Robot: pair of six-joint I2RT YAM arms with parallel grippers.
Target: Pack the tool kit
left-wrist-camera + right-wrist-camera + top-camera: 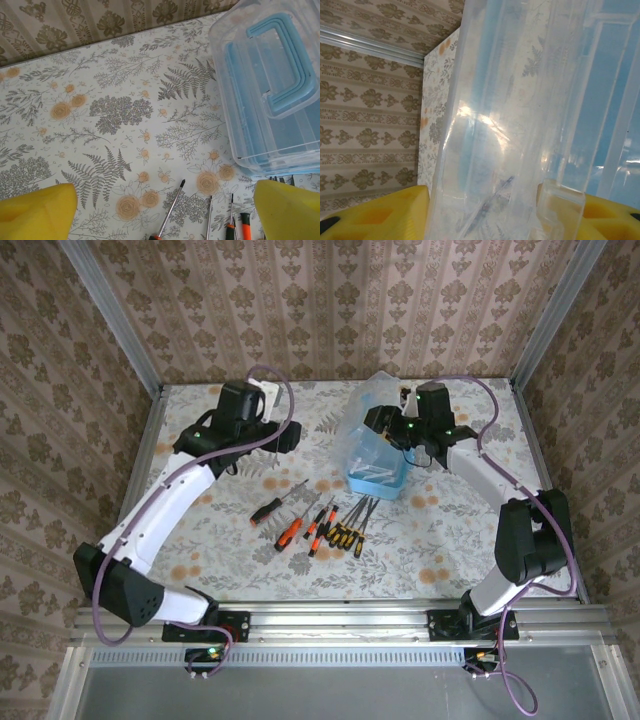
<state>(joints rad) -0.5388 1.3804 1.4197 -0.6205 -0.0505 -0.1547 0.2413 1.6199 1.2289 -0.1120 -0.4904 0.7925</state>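
Note:
The clear tool box with a blue base (375,472) stands at mid-table, its clear lid (362,405) raised. My right gripper (388,430) holds that lid; in the right wrist view the lid (520,100) sits between the yellow fingers (385,215) of the right gripper (485,215). Several screwdrivers (345,530) lie in front of the box, one with a black-and-red handle (277,503) off to the left. My left gripper (290,437) hovers left of the box, open and holding nothing. In its wrist view the left gripper (165,215) is above a screwdriver shaft (172,207), with the box (270,90) at upper right.
The flowered tablecloth (210,520) is bare to the left of the tools. Aluminium frame posts (110,315) and wallpapered walls close in the table. A blue handle (290,65) shows on the box lid.

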